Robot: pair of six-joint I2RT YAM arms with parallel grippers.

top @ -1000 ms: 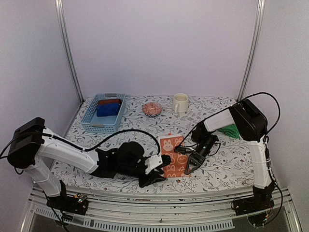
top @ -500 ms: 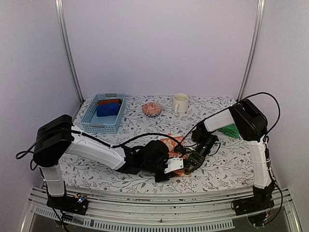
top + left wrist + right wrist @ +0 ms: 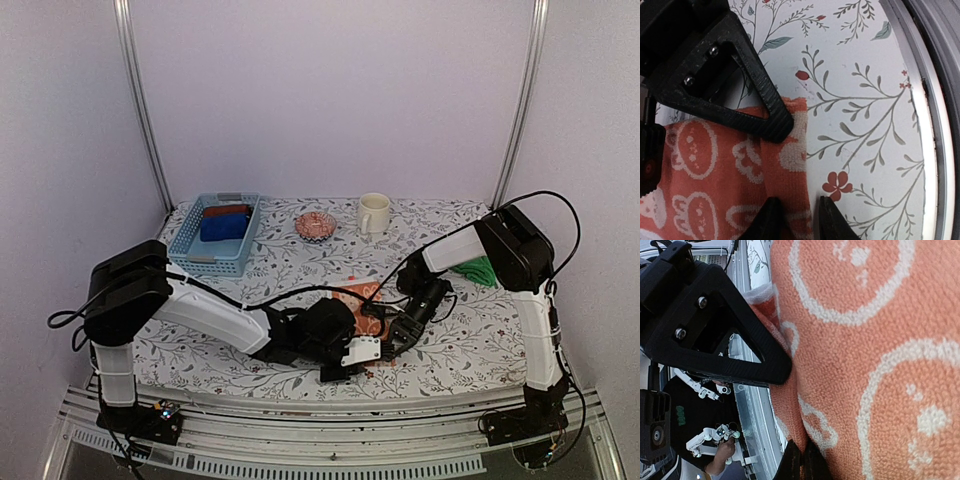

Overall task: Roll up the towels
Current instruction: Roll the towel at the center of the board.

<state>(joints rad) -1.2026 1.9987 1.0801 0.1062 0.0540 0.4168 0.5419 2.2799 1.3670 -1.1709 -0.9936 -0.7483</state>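
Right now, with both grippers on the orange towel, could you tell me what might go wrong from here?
The left gripper is still part open around only a narrow fold at the edge of the orange towel; it may slip out.
The right gripper is shut on the same towel close by, so the two could collide.
The towel lies near the table's front rail and may slide off.

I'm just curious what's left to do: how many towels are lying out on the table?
2. An orange towel lies front centre, mostly covered; a green towel sits far right, partly hidden. Others could be hidden.
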